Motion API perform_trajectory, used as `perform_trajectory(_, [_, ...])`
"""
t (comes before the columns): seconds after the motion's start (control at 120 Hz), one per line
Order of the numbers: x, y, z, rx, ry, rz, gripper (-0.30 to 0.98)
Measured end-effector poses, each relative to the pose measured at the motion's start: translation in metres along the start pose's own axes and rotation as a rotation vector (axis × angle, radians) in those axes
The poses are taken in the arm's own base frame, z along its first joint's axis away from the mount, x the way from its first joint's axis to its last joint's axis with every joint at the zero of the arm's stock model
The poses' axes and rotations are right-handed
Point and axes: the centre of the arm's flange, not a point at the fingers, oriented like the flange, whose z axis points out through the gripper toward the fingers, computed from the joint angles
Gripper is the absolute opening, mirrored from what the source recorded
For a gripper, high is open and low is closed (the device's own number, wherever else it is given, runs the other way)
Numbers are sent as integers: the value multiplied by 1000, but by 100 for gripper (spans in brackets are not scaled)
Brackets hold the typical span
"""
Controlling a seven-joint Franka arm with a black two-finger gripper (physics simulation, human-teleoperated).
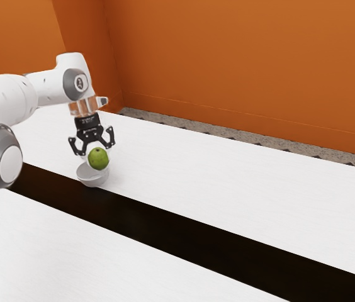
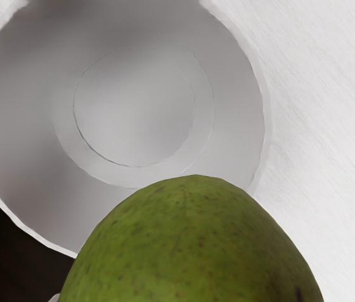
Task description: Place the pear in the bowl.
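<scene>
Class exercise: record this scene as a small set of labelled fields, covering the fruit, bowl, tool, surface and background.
fruit: green pear, raised over the bowl's edge
bowl: light grey, round, upright beside the dark band
tool: black, two-fingered, closed on the pear
surface: white table
background: orange wall
task status: pear not yet in the bowl

Bright light with soft shadows

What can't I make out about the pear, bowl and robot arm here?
- Rest of the pear: wrist view, cut off by the lower edge.
- Part of the bowl's rim: wrist view, behind the pear.
- Base of the arm: exterior view, beyond the left edge.
</scene>
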Motion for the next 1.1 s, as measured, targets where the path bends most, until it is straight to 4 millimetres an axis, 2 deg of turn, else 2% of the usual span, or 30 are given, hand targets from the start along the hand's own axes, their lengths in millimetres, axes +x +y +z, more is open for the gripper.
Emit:
perform_trajectory(0.1, [28,-28,-5,-23,22,-49,35])
perform_trajectory(0.258, [46,-47,1,-32,29,-85,34])
perform_trajectory(0.392, [47,-45,5,-37,30,-83,35])
perform_trajectory(0.625, [47,-42,6,-47,29,-80,55])
perform_trajectory(0.675, [42,-38,0,-51,37,-72,58])
perform_trajectory(0.708, [32,-32,-15,-62,52,-57,59])
perform_trajectory(0.742, [12,-24,-37,-74,69,-31,60])
perform_trajectory(0.825, [-61,-13,-90,-91,104,57,62])
perform_trajectory(0.95, [-163,-25,-160,-98,193,240,64])
perform_trajectory(1.058, [-214,-21,-200,-82,281,401,65])
perform_trajectory(1.1, [-232,-15,-224,-87,322,459,65])
